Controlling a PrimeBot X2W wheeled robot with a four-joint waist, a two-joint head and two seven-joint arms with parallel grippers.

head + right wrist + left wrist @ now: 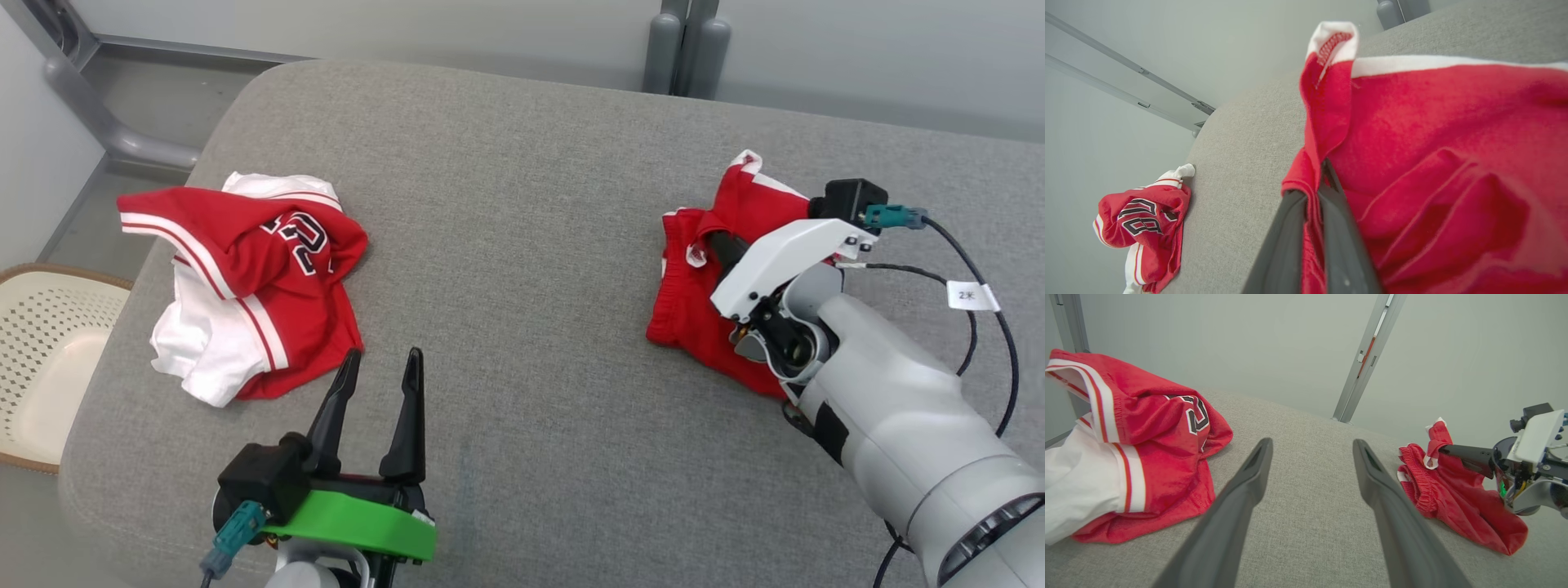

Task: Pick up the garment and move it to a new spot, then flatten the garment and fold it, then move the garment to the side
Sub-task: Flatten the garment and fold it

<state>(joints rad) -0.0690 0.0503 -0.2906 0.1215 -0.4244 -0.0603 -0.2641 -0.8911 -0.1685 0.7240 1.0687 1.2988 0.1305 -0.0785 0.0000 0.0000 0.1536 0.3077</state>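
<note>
Grey padded surface (522, 147) | my right claw (725, 245) pinched shut on 1 fold of the red shorts (686, 318), crumpled at its right | my left claw (384, 353) wide, empty, near the jersey (261, 269) | I judge grasp made; lift, flatten, fold, set-aside all to come

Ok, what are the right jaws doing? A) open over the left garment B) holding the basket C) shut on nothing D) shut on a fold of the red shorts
D: the right wrist view shows a red fold of the shorts pinched between shut jaws.
</note>
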